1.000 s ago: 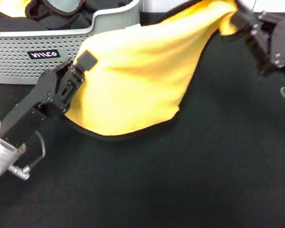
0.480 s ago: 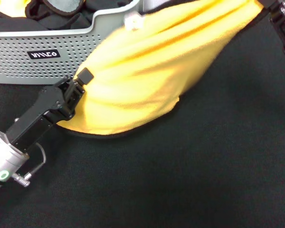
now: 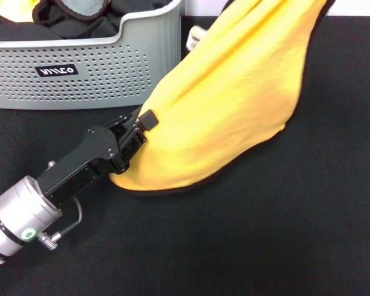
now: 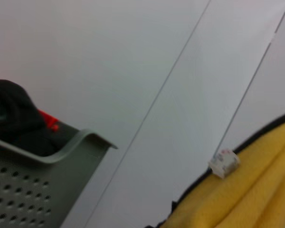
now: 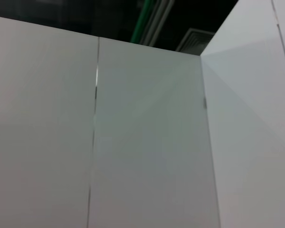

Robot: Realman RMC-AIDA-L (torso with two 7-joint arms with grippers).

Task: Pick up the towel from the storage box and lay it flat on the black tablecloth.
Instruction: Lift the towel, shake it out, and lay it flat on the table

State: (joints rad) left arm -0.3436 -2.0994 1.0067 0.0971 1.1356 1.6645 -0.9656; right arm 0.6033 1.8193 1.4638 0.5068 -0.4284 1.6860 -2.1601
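Nearest the camera in the head view, the black tablecloth (image 3: 265, 246) covers the whole work surface, finely textured and bare in the foreground. Over its left part the left arm reaches in from the lower left corner, its silver wrist cuff with a small green ring light low down and the black body of the arm slanting up and to the right. At its end the left gripper (image 3: 137, 131) is clamped on the left edge of the towel (image 3: 234, 105), with one finger showing against the yellow plush and the fabric pinched between the jaws. The towel hangs yellow side out in a broad draped sheet, its lowest curve, rimmed with black edging, lying on or just above the tablecloth beside the gripper; I cannot tell whether it touches. From there the towel rises in long folds toward the upper right and runs out of the picture at the top, so whatever holds that end is not visible, and the right gripper does not appear in any view. Behind the left arm, at the far left, stands the storage box (image 3: 80, 74), light grey with perforated walls and a black label with white lettering; dark cloths and a bit of yellow fabric lie inside it. The towel is outside the box, just to its right. In the left wrist view the towel's small white tag (image 4: 223, 163) sits on the black edging, with the box rim nearby against pale wall panels.
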